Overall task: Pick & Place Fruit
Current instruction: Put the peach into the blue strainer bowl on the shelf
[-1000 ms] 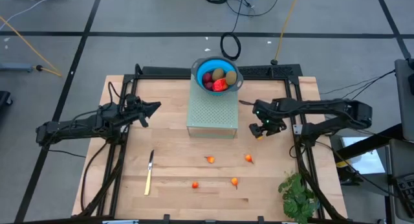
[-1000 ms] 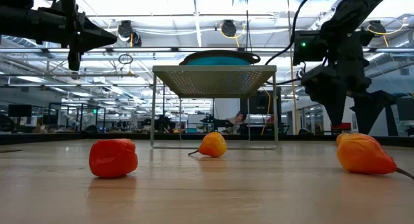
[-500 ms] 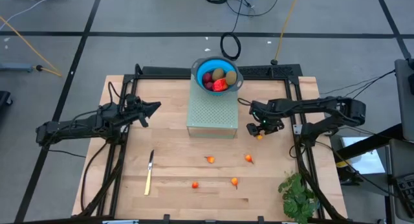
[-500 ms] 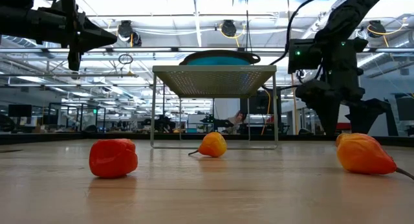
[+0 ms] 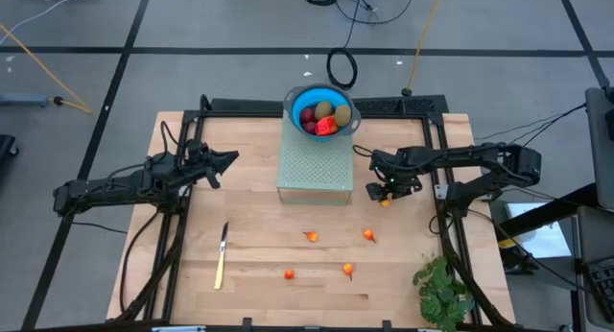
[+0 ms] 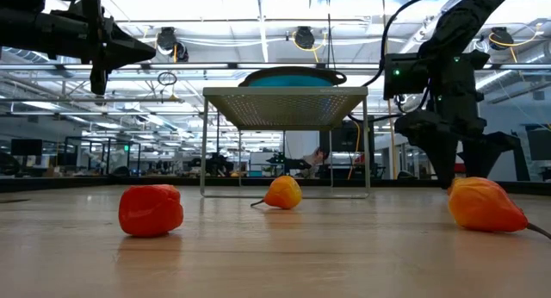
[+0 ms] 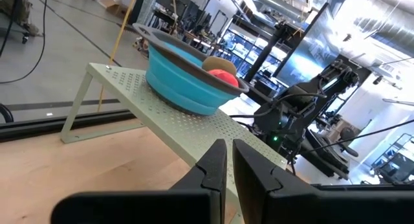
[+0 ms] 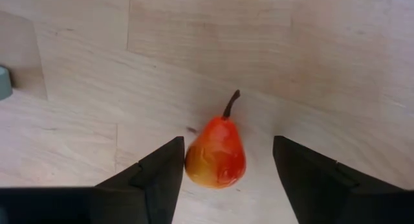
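Right gripper [image 8: 223,166] low over the table [image 5: 249,188], just right of the perforated green stand [image 5: 314,166]; fingers spread wide, straddling a small pear-shaped fruit [image 8: 216,154], not touching it. Orange-red skin, yellower on one flank, short dark stem, lying on bare wood. Four more small orange pieces [image 5: 327,253] scattered nearer the front edge. Blue bowl [image 5: 321,110] on the stand, with red and brownish-olive fruit. Left gripper [image 5: 228,159] raised at left, fingers pressed nearly together, empty.
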